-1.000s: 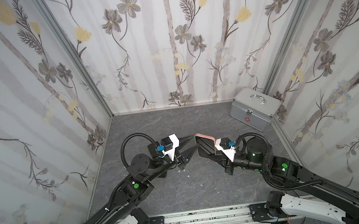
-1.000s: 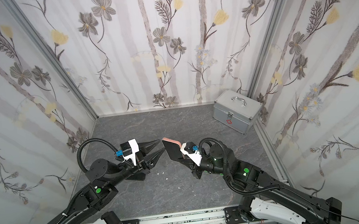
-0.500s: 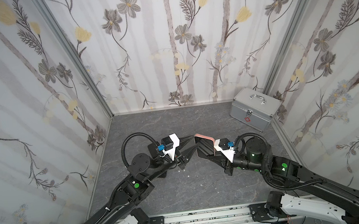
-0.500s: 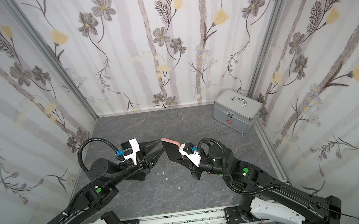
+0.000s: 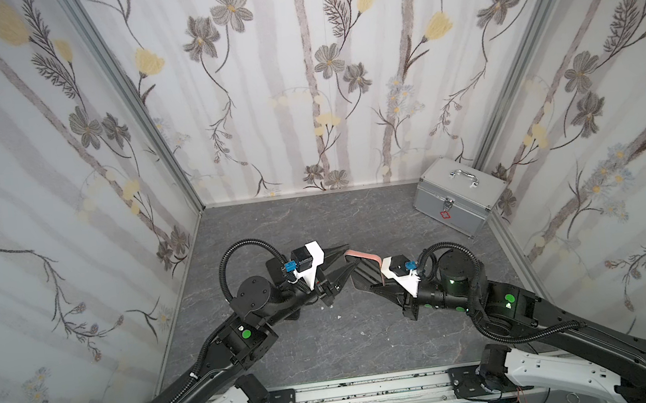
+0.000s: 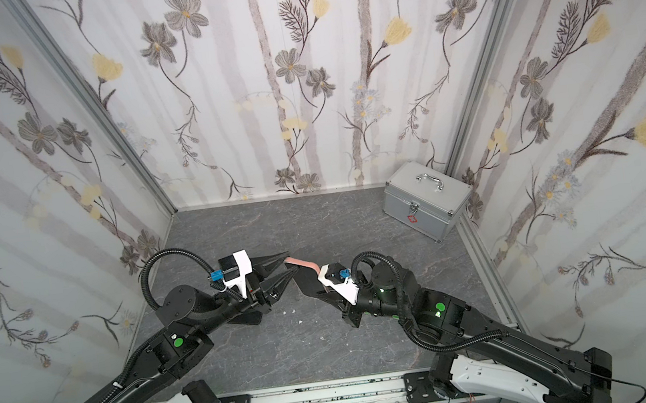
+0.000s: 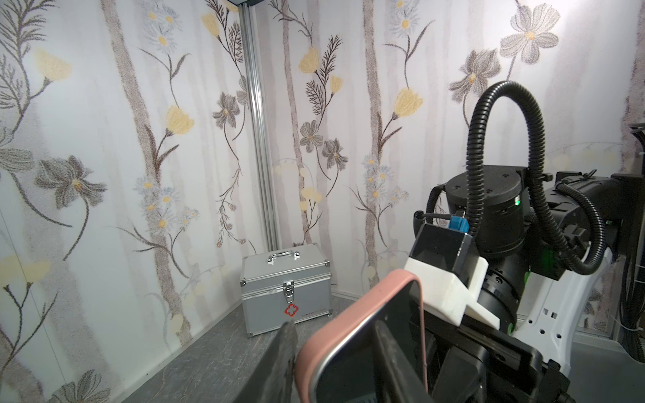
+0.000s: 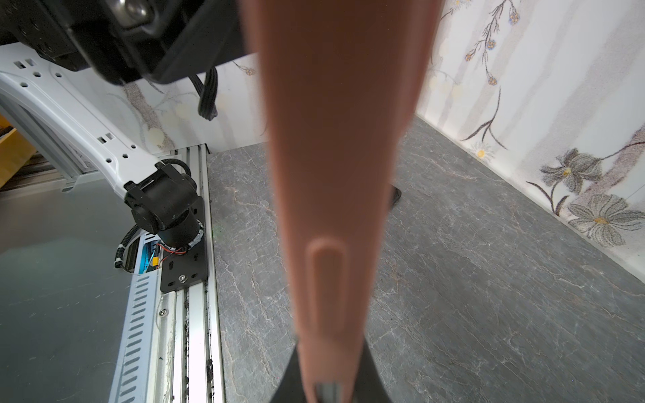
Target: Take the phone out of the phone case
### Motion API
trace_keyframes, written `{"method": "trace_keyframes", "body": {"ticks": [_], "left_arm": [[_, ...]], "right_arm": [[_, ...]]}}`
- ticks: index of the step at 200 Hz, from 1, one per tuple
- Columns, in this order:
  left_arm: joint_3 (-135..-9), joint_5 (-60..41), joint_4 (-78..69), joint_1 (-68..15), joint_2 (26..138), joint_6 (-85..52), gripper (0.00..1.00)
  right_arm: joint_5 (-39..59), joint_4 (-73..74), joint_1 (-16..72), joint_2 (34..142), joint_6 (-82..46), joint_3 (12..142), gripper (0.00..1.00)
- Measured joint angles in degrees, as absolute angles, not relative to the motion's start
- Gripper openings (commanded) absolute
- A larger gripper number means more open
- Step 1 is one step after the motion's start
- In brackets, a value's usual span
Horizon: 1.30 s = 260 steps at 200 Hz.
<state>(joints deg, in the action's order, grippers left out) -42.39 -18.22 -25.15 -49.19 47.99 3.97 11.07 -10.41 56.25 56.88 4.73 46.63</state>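
The phone (image 5: 366, 274) (image 6: 308, 284) sits in a pink phone case (image 5: 366, 256) (image 6: 303, 262), held tilted above the grey table in both top views. My right gripper (image 5: 377, 283) (image 6: 322, 292) (image 8: 331, 383) is shut on the case's lower end. The case's side runs away from the right wrist camera. My left gripper (image 5: 351, 255) (image 6: 293, 261) (image 7: 333, 324) straddles the raised corner. One of its fingers (image 7: 284, 356) is beside the pink rim (image 7: 352, 314). The other is in front of the dark screen (image 7: 405, 314).
A silver metal box (image 5: 459, 198) (image 6: 425, 198) (image 7: 286, 289) with a handle stands at the back right corner. Flowered walls close in three sides. A metal rail (image 5: 361, 390) runs along the front edge. Small white crumbs (image 5: 339, 317) lie on the table.
The raised end of the case has dipped slightly between the left fingers. My right gripper keeps the same hold and the arms have barely moved.
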Motion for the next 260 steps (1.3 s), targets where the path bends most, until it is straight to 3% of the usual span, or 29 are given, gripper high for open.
{"method": "trace_keyframes", "body": {"ticks": [28, 65, 260], "left_arm": [[-42.0, -17.6, -25.1, -49.2, 47.4, 4.0, 0.51], [-41.9, -17.6, -25.1, -49.2, 47.2, 4.0, 0.47], [-41.9, -18.3, -25.1, -49.2, 48.5, 4.0, 0.44]], "right_arm": [[6.6, -9.9, 56.3, 54.5, 3.4, 45.1, 0.00], [1.2, -9.5, 56.2, 53.7, 1.5, 44.6, 0.00], [5.6, -9.5, 56.2, 56.6, 1.1, 45.6, 0.00]]}}
